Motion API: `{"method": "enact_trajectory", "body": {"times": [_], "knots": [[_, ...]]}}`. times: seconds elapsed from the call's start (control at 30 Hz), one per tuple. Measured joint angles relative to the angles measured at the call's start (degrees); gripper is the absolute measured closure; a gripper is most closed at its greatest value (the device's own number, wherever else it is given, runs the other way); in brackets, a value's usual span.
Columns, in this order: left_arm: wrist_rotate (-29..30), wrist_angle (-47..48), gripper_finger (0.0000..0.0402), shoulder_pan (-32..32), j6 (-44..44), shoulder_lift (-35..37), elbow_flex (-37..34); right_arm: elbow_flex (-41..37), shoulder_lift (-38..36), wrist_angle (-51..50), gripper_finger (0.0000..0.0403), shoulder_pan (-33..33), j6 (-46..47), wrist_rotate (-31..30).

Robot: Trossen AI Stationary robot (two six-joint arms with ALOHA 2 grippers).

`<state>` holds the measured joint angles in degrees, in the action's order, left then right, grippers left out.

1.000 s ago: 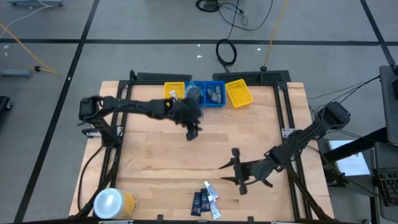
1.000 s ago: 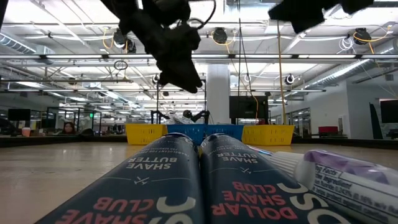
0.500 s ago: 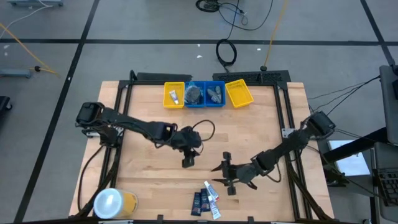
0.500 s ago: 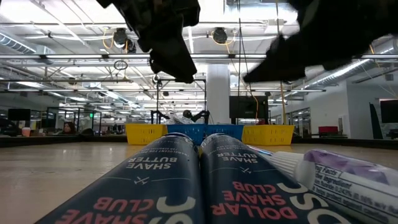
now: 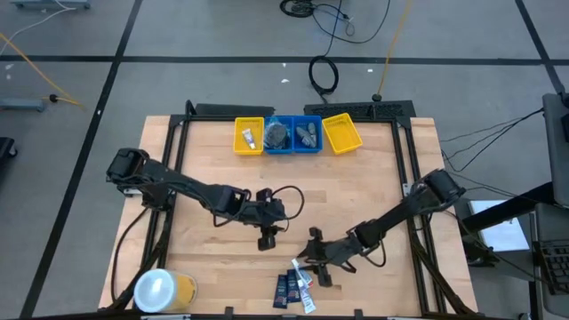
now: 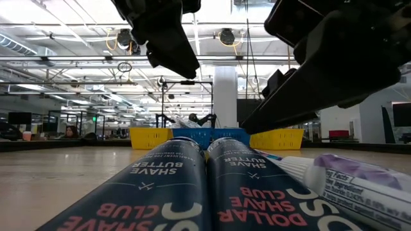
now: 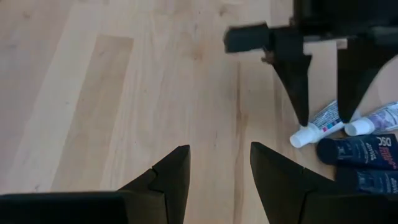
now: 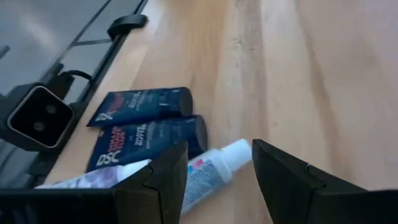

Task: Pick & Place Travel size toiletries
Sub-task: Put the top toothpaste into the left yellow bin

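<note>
The travel size toiletries lie near the table's front edge: two navy flat packets [image 8: 140, 106] [image 8: 149, 134] side by side, and two small white tubes [image 8: 214, 165] [image 7: 376, 118] next to them. In the low view the packets [image 6: 170, 186] fill the foreground. My right gripper [image 8: 217, 162] [image 5: 311, 267] hangs open just above the tubes, its fingers on either side of one tube's cap end [image 7: 301, 135]; I see no touch. My left gripper [image 7: 217, 165] [image 5: 266, 242] is open over bare wood at mid-table, left of and a little farther back than the right one, with nothing between its fingers.
Yellow and blue trays [image 5: 249, 135] [image 5: 308, 135] [image 5: 342, 133] stand in a row at the table's far edge, some with small items inside. A yellow round container with a white top [image 5: 162, 289] stands at the near left corner. A low camera [image 8: 37, 118] sits at the front edge beside the packets.
My left gripper has swung from near the far trays toward the near edge, stopping over mid-table, still open. My right gripper has come down and gone left toward the toiletries, rolling as it went, and stays open. The toiletries have not moved.
</note>
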<state>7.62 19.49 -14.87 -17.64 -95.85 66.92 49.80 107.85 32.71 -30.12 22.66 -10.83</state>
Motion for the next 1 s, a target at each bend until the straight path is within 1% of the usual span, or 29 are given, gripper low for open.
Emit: {"method": "enact_trajectory", "body": {"times": [0.1,0.27,0.47,0.6,0.7,0.83,1.0], "knots": [[0.02,0.00,0.0234,-0.02,-1.30,0.00,0.00,0.85,1.45,0.05,0.0232,0.02,0.71,0.71],[0.09,0.00,0.0233,0.00,-1.60,0.00,0.00,2.58,1.99,-4.51,0.0232,0.04,3.69,0.57],[0.57,0.00,0.0233,0.00,-1.62,0.00,0.00,8.54,1.93,-16.59,0.0232,0.04,6.61,0.42],[0.56,0.00,0.0233,0.00,-1.75,0.00,0.00,12.73,1.93,-24.11,0.0232,0.16,7.34,-1.26],[0.55,0.02,0.0233,0.00,-1.79,0.00,0.00,14.09,1.85,-25.05,0.0232,0.55,8.30,-1.14],[0.55,0.04,0.0233,-0.07,-1.78,0.00,0.00,14.06,1.87,-27.34,0.0232,1.24,11.28,-1.11],[0.53,0.15,0.0234,-0.07,-1.62,0.00,0.00,14.06,1.88,-28.66,0.0232,1.33,12.71,-1.10]]}}
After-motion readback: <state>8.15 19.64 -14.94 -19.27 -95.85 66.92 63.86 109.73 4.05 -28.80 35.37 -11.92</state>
